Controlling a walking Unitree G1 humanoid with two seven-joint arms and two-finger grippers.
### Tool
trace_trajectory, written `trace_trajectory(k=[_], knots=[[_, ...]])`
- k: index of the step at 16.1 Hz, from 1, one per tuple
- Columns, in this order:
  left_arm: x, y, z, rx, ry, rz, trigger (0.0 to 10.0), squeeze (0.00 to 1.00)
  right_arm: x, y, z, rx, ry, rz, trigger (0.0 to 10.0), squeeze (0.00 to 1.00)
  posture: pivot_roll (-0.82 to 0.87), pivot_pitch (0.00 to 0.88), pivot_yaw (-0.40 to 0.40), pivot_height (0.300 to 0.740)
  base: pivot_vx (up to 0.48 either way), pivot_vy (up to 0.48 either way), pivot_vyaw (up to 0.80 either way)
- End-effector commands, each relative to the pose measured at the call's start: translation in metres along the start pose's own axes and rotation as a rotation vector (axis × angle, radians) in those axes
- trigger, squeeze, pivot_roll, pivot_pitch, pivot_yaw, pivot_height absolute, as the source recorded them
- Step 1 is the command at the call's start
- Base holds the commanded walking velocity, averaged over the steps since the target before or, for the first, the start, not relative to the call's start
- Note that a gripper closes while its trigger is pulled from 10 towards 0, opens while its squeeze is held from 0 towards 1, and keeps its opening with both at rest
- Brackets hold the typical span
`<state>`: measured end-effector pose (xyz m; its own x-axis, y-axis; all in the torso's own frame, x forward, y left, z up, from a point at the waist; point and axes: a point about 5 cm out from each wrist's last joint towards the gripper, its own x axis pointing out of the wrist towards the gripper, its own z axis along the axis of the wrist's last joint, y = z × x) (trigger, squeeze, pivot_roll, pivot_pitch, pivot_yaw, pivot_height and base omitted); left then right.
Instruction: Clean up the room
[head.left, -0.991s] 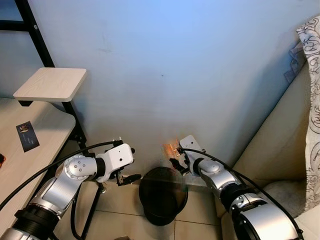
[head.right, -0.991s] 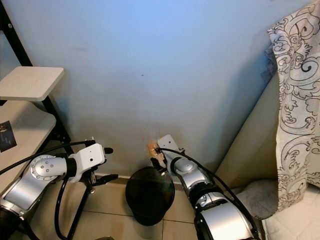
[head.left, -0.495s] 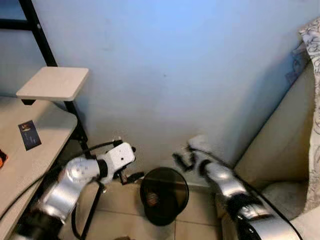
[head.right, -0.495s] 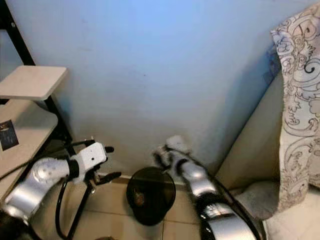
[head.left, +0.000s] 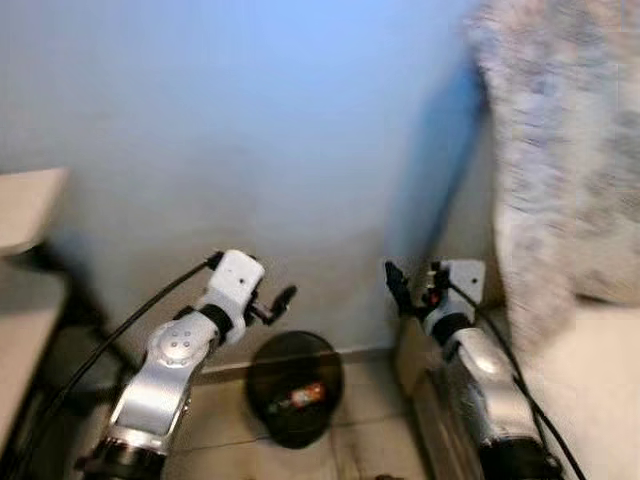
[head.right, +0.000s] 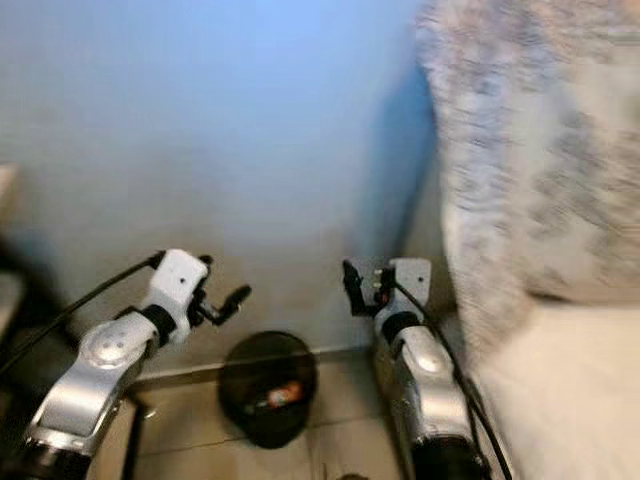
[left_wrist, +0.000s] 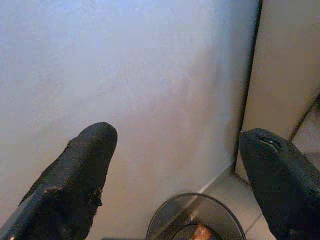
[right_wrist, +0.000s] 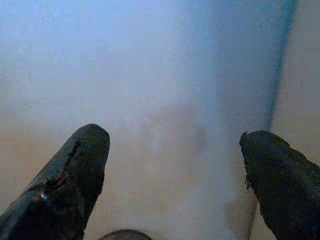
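A round black waste bin (head.left: 294, 388) stands on the beige tiled floor (head.left: 370, 440), close against the foot of the pale blue wall (head.left: 250, 130). Inside it lies a small orange-and-white wrapper (head.left: 306, 394), near the middle of the bin's dark bottom (the head views are blurred, so its print cannot be read).

The left gripper (head.left: 278, 303) is raised in front of the wall, above the bin's left rim and clear of it. In the left wrist view its two black fingers (left_wrist: 75, 175) stand wide apart with nothing between them, and the bin's rim (left_wrist: 195, 217) with a speck of the orange wrapper (left_wrist: 201, 232) shows below them.

The right gripper (head.left: 398, 285) is held up beside the wall, to the right of the bin and well above the floor. Its black fingers (right_wrist: 70, 180) are likewise spread wide and hold nothing; beyond them are the blue wall and a sliver of the bin's rim (right_wrist: 125, 234).

At the right, a pale patterned fabric (head.left: 560, 150) hangs over a cream upholstered surface (head.left: 600, 390). At the left edge, a light wooden shelf (head.left: 25, 205) on a dark frame is blurred.
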<state>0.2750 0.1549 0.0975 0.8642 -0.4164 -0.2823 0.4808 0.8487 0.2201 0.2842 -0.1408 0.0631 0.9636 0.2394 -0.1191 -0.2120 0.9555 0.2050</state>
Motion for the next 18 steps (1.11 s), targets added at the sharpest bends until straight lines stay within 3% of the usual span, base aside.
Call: trace_trajectory(k=[1,4,5,8,11,18], knots=[[-0.006,0.007,-0.004,0.006,0.027,0.044,10.0,0.09,-0.004,0.008,0.002,0.026,0.011,0.066,10.0,1.0,-0.05,0.0,0.057,0.74,0.0,0.0,-0.8],[-0.01,0.011,-0.005,-0.015,0.03,0.101,10.0,0.09,-0.011,0.009,0.004,0.017,0.048,0.175,10.0,1.0,-0.03,0.0,0.021,0.74,0.0,0.0,-0.8],[-0.009,0.011,-0.005,-0.013,0.033,0.103,10.0,0.09,-0.015,0.011,0.003,-0.031,0.083,0.256,10.0,1.0,-0.05,0.0,0.033,0.74,0.0,0.0,-0.8],[-0.003,0.005,0.003,0.023,0.012,0.06,10.0,0.08,-0.02,0.004,0.008,-0.044,0.121,0.329,10.0,1.0,-0.03,0.0,0.028,0.74,0.0,0.0,-0.8],[0.0,0.009,0.003,0.022,0.012,0.077,10.0,0.09,-0.021,0.012,0.01,-0.04,0.108,0.394,10.0,1.0,-0.03,0.0,0.033,0.74,0.0,0.0,-0.8],[0.002,0.01,0.005,0.02,0.003,0.075,10.0,0.08,-0.017,0.015,0.009,0.047,0.144,0.343,10.0,1.0,-0.03,0.0,0.024,0.74,0.0,0.0,-0.79]])
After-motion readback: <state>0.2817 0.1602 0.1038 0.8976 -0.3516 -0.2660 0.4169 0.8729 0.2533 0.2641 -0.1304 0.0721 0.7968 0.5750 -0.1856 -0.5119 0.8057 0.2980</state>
